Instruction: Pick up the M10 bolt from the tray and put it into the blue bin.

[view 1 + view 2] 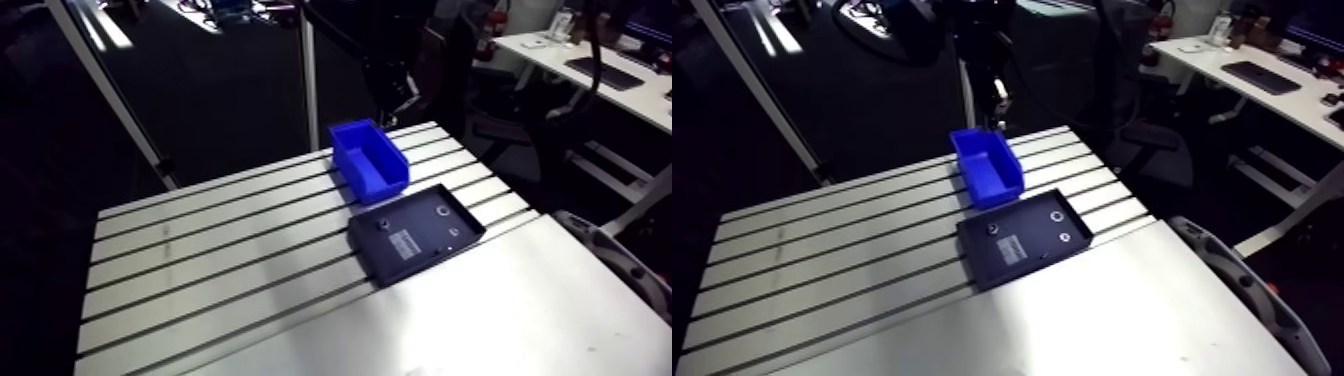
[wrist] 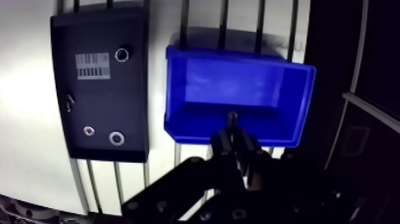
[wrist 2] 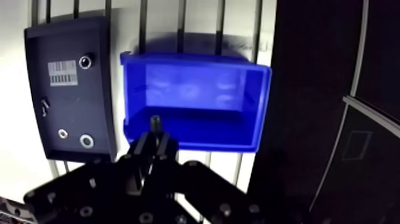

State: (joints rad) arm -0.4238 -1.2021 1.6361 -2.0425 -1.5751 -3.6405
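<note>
Claw [image 2: 234, 138] fingers are clenched on the M10 bolt [image 2: 233, 118], gripping it by one end. The rest of the bolt sticks out as a short dark stub just ahead of the fingertips. In the wrist view that stub shows against the inside of the blue bin [image 2: 238, 83], close to the bin's nearer wall, so the bolt is off the tray and held over the bin's open top. The gap between the bolt and the bin's floor cannot be judged.

The bin lies directly under and ahead of the claw, with its long side across the view and nothing visible inside it. Beside the bin, to one side of the claw and set slightly apart, sits the dark tray [image 2: 101, 101]. A striped label [image 2: 93, 65] lies on the part of the tray farthest from the claw, with a metal ring [image 2: 122, 55] next to it. A small screw [image 2: 69, 102] lies near the tray's outer edge. A small washer [image 2: 88, 130] and a larger one [image 2: 116, 138] lie in the corner nearest the claw. Bin and tray both rest on the slotted surface [image 1: 220, 270].
</note>
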